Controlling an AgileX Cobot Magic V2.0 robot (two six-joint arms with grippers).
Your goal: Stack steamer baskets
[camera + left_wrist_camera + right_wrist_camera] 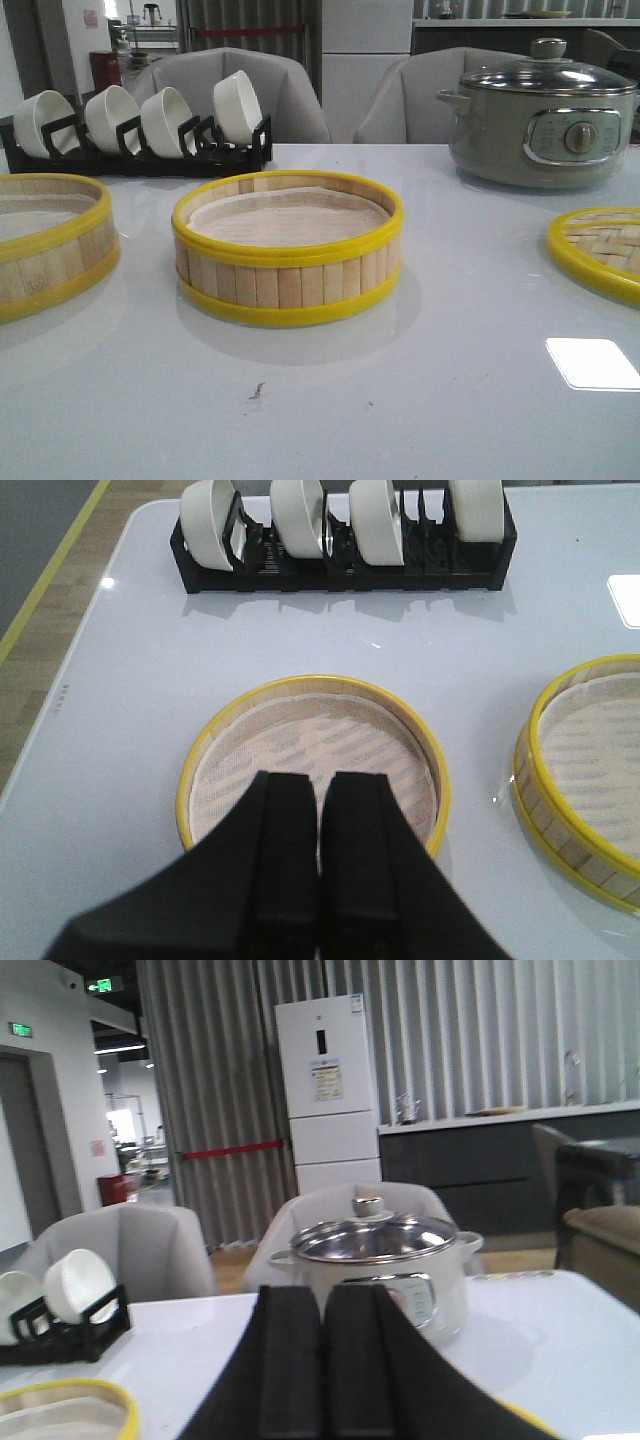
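Two steamer baskets sit on the white bench, and neither is on the other, so the stacking is not yet done by my reading. The centre basket (pixel 288 250) stands upright in the middle of the bench, paper liner showing inside its yellow rim. The left basket (pixel 50 240) sits near the left edge, cut off by the frame in the front view, with a clear gap between the two.

Over to the left wrist view: the left gripper (pixel 320 865) hangs above the left basket (pixel 312 765), its fingers pressed together with only a thin seam between them, nothing held. It looks lined up over the middle of the basket, not the rim, which would suit a pinch on the wall once the fingers part. The neighbouring basket (pixel 585 780) shows alongside.

The right gripper (pixel 320 1360) has its fingers closed together too, empty, pointing level across the bench toward the electric pot (pixel 378 1270) rather than down at anything; it seems parked out of the way.

Further out: the pot (pixel 540 120) stands by the far right corner, the woven lid (pixel 600 250) lies flat at the right edge, and the black rack of white bowls (pixel 135 130) lines the far left edge, all clear of the path between the baskets.
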